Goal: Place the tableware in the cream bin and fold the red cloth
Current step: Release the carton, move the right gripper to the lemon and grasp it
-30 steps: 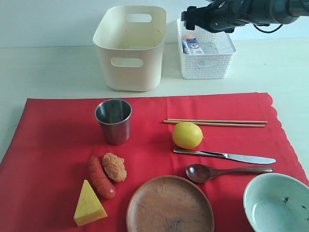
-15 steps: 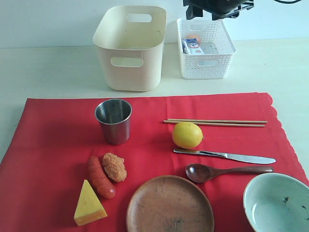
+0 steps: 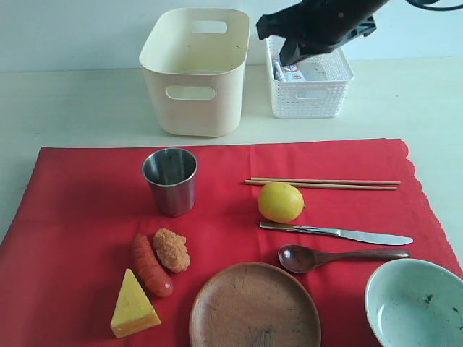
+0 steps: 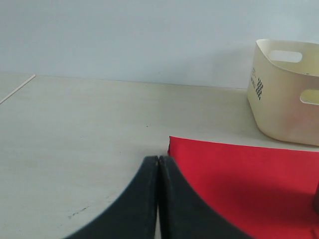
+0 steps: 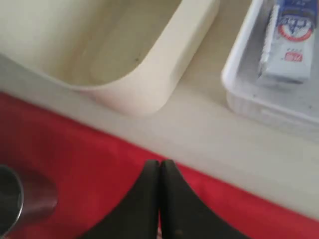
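Right wrist view: right jaws pressed together, empty.
Cream bin (image 5: 164, 74) and white basket (image 5: 239, 87) are seen ahead, red cloth (image 5: 89, 164) below.

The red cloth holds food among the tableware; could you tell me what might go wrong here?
The round yellow lemon sits between the wooden chopsticks and the metal table knife, so lifting either might set it rolling. The shut right gripper could topple the upright steel cup unless opened first.
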`<act>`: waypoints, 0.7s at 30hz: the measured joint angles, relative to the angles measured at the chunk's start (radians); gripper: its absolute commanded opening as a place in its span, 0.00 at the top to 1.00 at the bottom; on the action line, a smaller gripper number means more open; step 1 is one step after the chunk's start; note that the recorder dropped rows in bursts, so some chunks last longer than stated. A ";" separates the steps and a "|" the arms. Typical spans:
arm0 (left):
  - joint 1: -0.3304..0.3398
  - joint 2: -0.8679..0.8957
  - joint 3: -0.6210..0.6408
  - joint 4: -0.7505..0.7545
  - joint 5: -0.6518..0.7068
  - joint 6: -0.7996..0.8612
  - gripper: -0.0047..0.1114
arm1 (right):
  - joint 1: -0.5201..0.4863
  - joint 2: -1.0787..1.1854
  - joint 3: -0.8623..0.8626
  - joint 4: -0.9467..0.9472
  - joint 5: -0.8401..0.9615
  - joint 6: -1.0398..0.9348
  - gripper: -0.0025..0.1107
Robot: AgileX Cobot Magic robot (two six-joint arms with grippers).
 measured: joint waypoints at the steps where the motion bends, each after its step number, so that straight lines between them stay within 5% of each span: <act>1: 0.000 0.000 0.000 0.000 0.000 0.000 0.94 | 0.014 -0.023 0.041 0.000 -0.010 0.000 0.98; 10: 0.000 0.000 0.000 0.000 0.000 0.000 0.94 | 0.214 -0.186 0.436 0.006 -0.055 0.000 0.96; 21: 0.000 0.000 0.000 0.000 0.000 0.000 0.94 | 0.361 -0.186 0.508 -0.221 -0.086 0.171 0.32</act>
